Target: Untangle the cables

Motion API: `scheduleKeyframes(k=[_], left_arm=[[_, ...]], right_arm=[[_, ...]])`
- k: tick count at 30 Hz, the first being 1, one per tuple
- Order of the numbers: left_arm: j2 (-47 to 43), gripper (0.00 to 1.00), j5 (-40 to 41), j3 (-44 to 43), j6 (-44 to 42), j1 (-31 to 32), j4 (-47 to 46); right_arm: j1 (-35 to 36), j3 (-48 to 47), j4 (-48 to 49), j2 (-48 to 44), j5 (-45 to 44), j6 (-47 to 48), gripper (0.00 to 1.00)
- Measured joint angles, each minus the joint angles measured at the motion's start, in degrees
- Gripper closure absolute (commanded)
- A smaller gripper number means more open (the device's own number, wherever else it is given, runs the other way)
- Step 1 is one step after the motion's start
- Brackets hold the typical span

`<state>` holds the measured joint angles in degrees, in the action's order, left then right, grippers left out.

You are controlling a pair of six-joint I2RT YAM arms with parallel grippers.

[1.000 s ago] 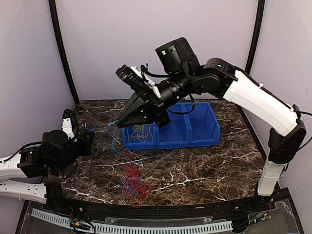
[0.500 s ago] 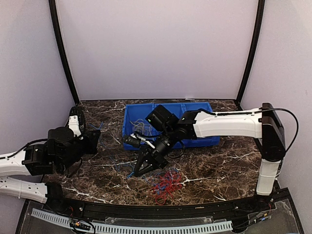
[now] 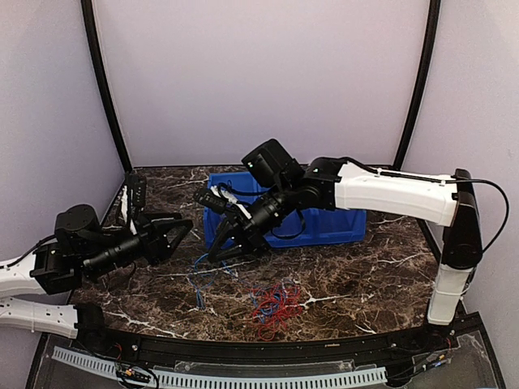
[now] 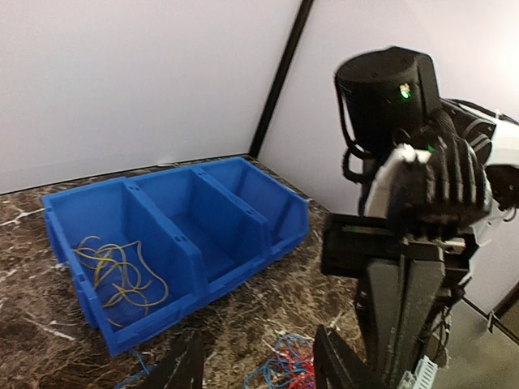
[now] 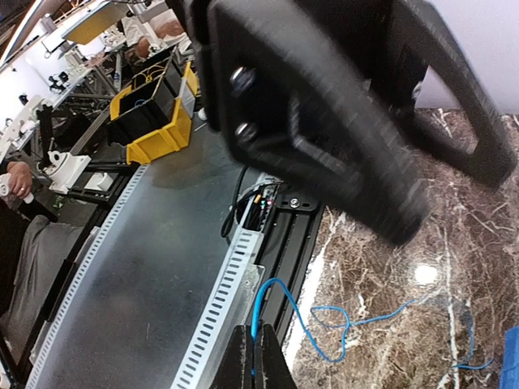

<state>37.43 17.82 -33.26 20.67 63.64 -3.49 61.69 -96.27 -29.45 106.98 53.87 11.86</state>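
A mixed red and blue bundle of cables [image 3: 274, 300] lies on the marble near the front edge, and it also shows as the bundle [image 4: 293, 369] low in the left wrist view. Loose blue cables [image 3: 203, 271] trail to its left. Yellow-tan cables [image 4: 117, 271] lie in the left compartment of the blue bin [image 4: 243, 203]. My right gripper [image 3: 217, 253] hangs above the blue strands. It is the same right gripper [image 5: 258, 358] that is shut on one blue cable [image 5: 280, 312], which loops down to the table. My left gripper [image 3: 180, 235] is open and holds nothing.
The blue bin [image 3: 332, 227] has three compartments and stands at the back centre, partly hidden by the right arm [image 3: 389, 194]. The slotted cable duct [image 3: 243, 377] runs along the table's front edge. The left gripper's body [image 5: 324, 121] fills the top of the right wrist view.
The left gripper has opened and swung right toward the centre. The right gripper has dropped and come partly back up, drawing a blue cable out of the bundle.
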Motion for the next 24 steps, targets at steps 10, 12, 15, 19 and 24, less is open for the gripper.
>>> scheduleKeyframes(k=[10, 12, 15, 19, 24], left_arm=[[13.5, 0.52, -16.9, 0.5, -2.2, -0.9, -6.1], [14.6, 0.53, -18.3, 0.5, -2.3, -1.1, -6.7], [14.5, 0.52, -19.3, 0.6, -2.3, -1.1, -6.9], [11.5, 0.46, -18.8, 1.5, -2.3, -1.1, -5.9], [1.7, 0.41, -16.0, 5.1, -2.2, -0.7, -6.0]], right_arm=[[-0.1, -1.9, -3.7, 0.0, -3.8, 0.5, 1.0], [-0.1, -1.9, -5.0, 0.0, -3.9, 0.7, 1.0], [-0.1, -1.9, -5.3, 0.0, -3.8, 1.3, 1.0], [0.0, -1.6, -5.2, -0.1, -4.1, 1.7, 1.0], [-0.8, -0.2, -3.8, -0.5, -5.9, 2.2, 1.0]])
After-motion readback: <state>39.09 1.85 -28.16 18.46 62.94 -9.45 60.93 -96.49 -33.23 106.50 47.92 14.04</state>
